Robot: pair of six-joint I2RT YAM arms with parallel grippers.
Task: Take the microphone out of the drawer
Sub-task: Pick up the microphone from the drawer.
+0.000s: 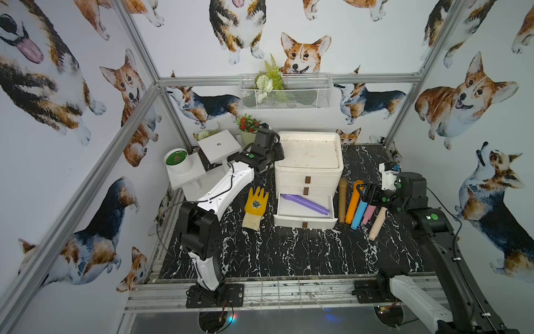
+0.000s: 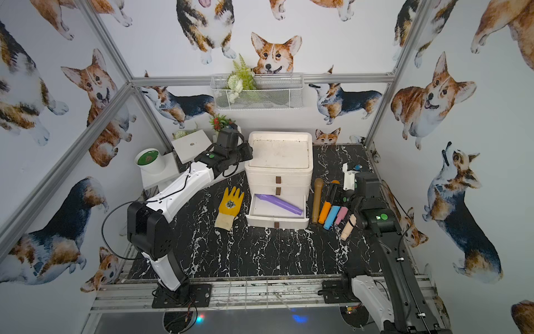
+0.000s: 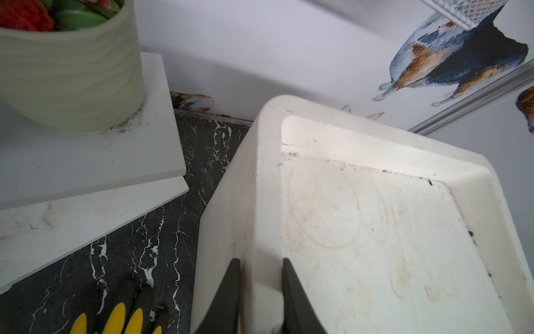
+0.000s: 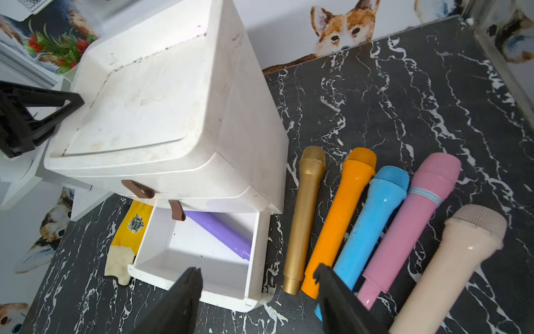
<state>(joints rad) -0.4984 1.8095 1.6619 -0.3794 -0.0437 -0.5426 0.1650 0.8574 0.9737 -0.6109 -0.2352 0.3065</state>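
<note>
The left gripper [image 3: 261,297] is pinched tight on the left rim of the white drawer box [image 1: 307,153], with one finger on each side of the edge. The right gripper [image 4: 257,270] hangs in the air above a row of toy microphones. Its fingers are wide apart and nothing is between them.

The bottom drawer [image 1: 304,222] is pulled out toward the near side. The purple microphone [image 1: 304,204] lies slanted inside it, on the white drawer floor. The two drawers above it are pushed in.

To the right of the box, five microphones lie side by side on the table [image 1: 289,254]: gold [image 1: 342,202], orange [image 1: 354,208], blue [image 1: 359,217], pink [image 1: 367,214] and cream [image 1: 377,225]. A yellow glove [image 1: 255,206] lies flat just left of the drawer.

The table is black with white marble lines. The walls are white with corgi dog pictures. A wire basket [image 1: 303,97] with green leaves in it hangs on the far wall. A pot of red flowers [image 1: 248,128] stands at the far side, left of the box.
</note>
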